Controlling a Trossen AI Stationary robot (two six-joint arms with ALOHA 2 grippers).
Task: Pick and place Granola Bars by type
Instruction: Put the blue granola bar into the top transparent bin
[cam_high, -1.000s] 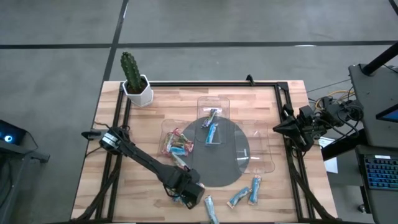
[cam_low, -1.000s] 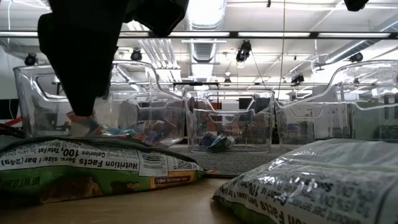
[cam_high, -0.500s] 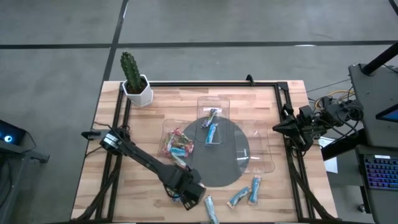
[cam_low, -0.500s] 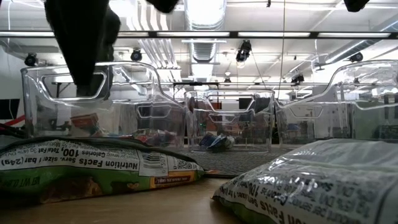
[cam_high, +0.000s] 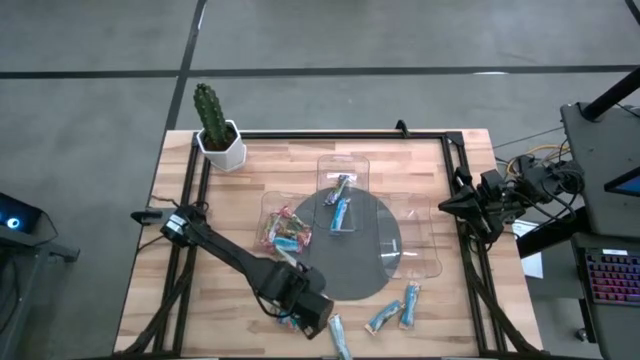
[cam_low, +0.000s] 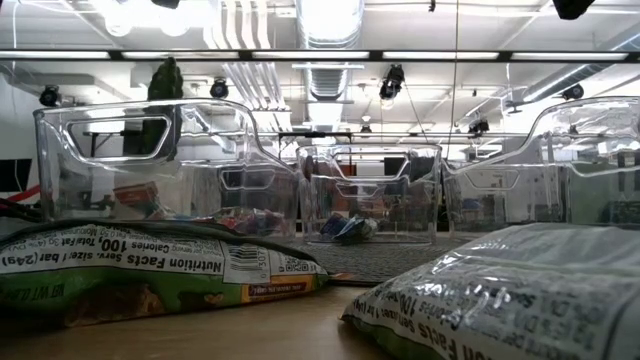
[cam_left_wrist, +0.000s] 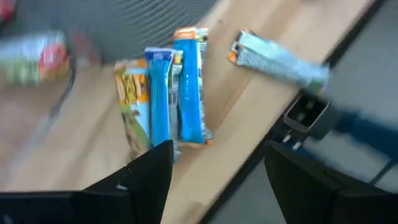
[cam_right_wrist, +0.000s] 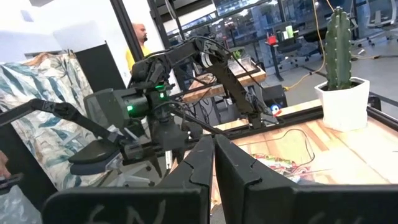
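left arm lines up on the near-edge bars

gripper work first: the left gripper (cam_left_wrist: 214, 171) hangs with its fingers spread wide and nothing between them, over the pair of blue bars (cam_left_wrist: 177, 90) lying side by side near the table's near edge, left of centre. a yellow-green bar (cam_left_wrist: 132, 99) touches their side and a silvery bar (cam_left_wrist: 280, 59) lies apart, closer to the edge. to do this well, i'd judge it should straddle one blue bar only, fingers across its narrow width, and come straight down so the neighbours aren't dragged. the right gripper (cam_right_wrist: 213, 158) waits above the table's right side, fingers pressed together, empty. sorted bars (cam_high: 342, 205) already sit in the clear trays (cam_high: 345, 170) at mid-table.

against a second ago, the left arm has risen and has left the low view entirely.
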